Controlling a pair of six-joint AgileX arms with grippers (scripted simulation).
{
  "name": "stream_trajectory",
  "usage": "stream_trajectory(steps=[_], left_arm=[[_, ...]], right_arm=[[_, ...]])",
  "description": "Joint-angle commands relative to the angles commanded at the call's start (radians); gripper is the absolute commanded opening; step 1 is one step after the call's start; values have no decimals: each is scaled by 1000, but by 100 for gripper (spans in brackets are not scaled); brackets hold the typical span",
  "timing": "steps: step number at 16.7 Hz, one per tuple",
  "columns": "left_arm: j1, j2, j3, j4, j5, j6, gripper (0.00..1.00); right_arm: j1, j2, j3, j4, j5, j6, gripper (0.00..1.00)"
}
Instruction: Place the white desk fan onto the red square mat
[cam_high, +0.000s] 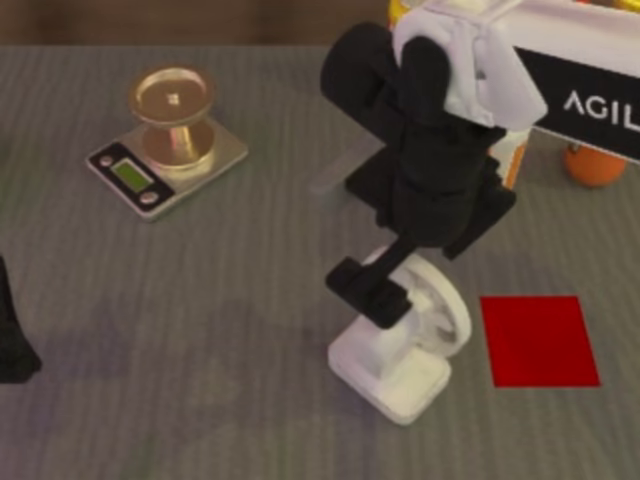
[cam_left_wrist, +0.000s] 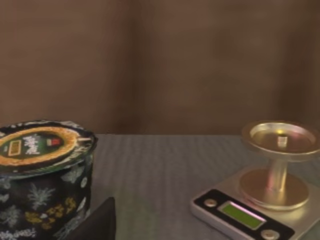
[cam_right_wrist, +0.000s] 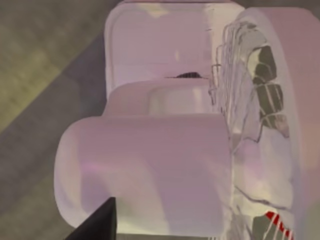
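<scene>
Right gripper (cam_high: 385, 290) is down over the white desk fan (cam_high: 405, 350), fingers around the fan's motor housing behind the grilled head; whether they press on it cannot be told. Fan stands on the grey table (cam_high: 200, 340) near centre, just left of the red square mat (cam_high: 540, 340), not on it. Right wrist view is filled by the fan body (cam_right_wrist: 150, 150). Left arm (cam_high: 15, 340) sits parked at the table's left edge. A kitchen scale (cam_high: 165, 160) carrying a brass spool (cam_high: 172, 115) stands at upper left; left wrist view also shows a noodle cup (cam_left_wrist: 42, 175).
</scene>
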Motion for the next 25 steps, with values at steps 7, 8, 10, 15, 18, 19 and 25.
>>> stream_trajectory(steps=[7, 8, 10, 15, 18, 19, 25], left_arm=[[0, 0, 0, 0, 0, 0, 100], [0, 0, 0, 0, 0, 0, 100], [0, 0, 0, 0, 0, 0, 100], [0, 0, 0, 0, 0, 0, 100], [0, 0, 0, 0, 0, 0, 100], [0, 0, 0, 0, 0, 0, 100], [0, 0, 0, 0, 0, 0, 100]], right_arm=[[0, 0, 0, 0, 0, 0, 40], [0, 0, 0, 0, 0, 0, 32], [0, 0, 0, 0, 0, 0, 17], [0, 0, 0, 0, 0, 0, 0], [0, 0, 0, 0, 0, 0, 0], [0, 0, 0, 0, 0, 0, 0], [1, -2, 75, -73, 2, 0, 0]])
